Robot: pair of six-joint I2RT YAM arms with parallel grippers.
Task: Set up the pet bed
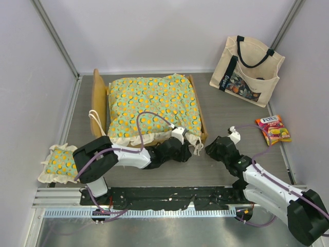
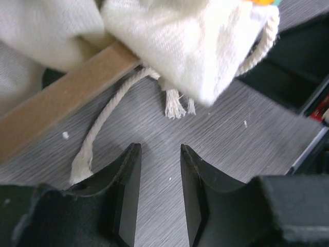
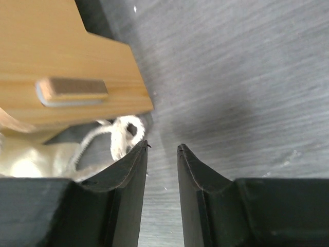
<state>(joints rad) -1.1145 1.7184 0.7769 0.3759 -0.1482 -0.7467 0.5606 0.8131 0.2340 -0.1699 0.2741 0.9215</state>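
Note:
The pet bed's light-wood frame (image 1: 98, 100) stands mid-table with its curved headboard on the left. The green orange-print mattress cushion (image 1: 154, 103) lies in it, its cream ruffle hanging over the near rail. My left gripper (image 1: 188, 152) is open and empty, low at the bed's near right corner. In the left wrist view the left gripper (image 2: 159, 146) is just short of the ruffle (image 2: 200, 46), the wooden rail (image 2: 61, 98) and a cord tie (image 2: 103, 128). My right gripper (image 1: 211, 146) is open and empty beside the same corner. In the right wrist view the right gripper (image 3: 162, 146) is next to the frame corner (image 3: 77, 62) and a looped tie (image 3: 123, 131).
A small matching ruffled pillow (image 1: 59, 162) lies at the near left. A cream tote bag (image 1: 247, 69) lies at the back right. A red candy packet (image 1: 275, 128) lies at the right. Both grippers sit close together at the bed's corner.

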